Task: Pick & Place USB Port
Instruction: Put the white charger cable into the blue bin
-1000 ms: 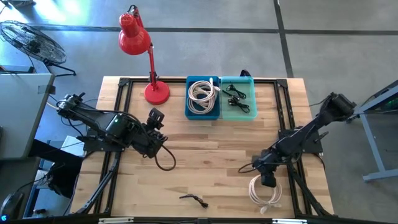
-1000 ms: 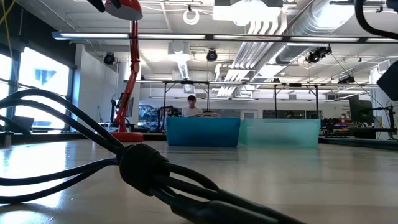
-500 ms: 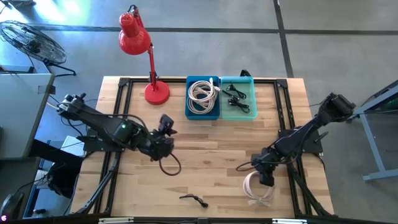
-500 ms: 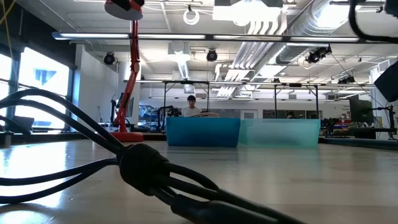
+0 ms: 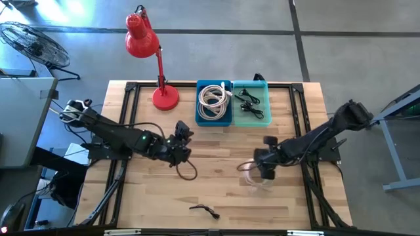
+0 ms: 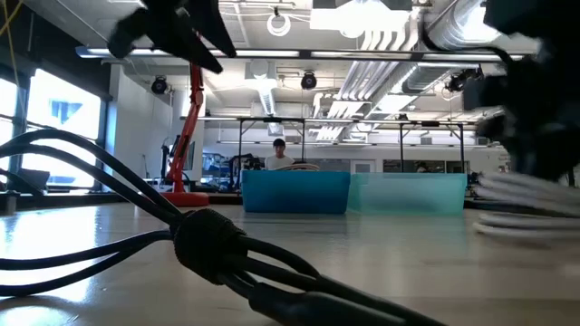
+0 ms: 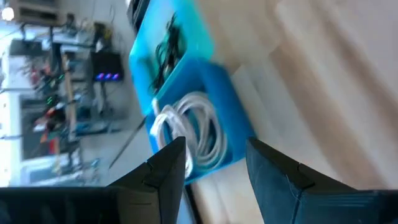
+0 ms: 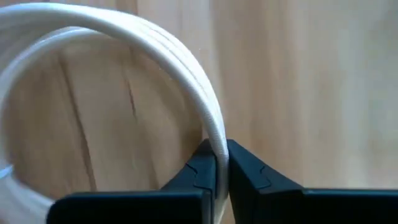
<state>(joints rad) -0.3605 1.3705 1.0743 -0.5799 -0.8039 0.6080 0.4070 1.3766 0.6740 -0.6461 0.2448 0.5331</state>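
Note:
A white coiled USB cable (image 5: 252, 181) is at the table's middle right, with my right gripper (image 5: 260, 172) shut on it; in the low view the strands (image 6: 526, 206) show blurred at the right. My left gripper (image 5: 186, 131) stands open and holds nothing just near-left of the blue bin (image 5: 214, 103). In the left wrist view its fingers (image 7: 214, 146) frame that bin's white coil (image 7: 189, 127). A teal bin (image 5: 251, 103) beside it holds black cables. A small black cable (image 5: 205, 210) lies flat near the front edge. My right gripper pinches the bundled strands of the white coil at one spot on its loop (image 8: 214, 140) between its two fingers. The fingers come steeply from above and lie across the strands. The loop spreads away from the fingers over the wood; whether it rests on the table I cannot tell.
A red desk lamp (image 5: 157, 59) stands on its round base (image 5: 165, 97) at the far left, left of the bins. A black cord loop (image 5: 187, 172) trails from the left arm. The low view's foreground is filled by a thick black cable (image 6: 208, 244).
My right gripper has gone toward the table's left and far edges, and the white coil has come away from the near right corner with it. My left gripper has moved right toward the blue bin, sunk and tipped.

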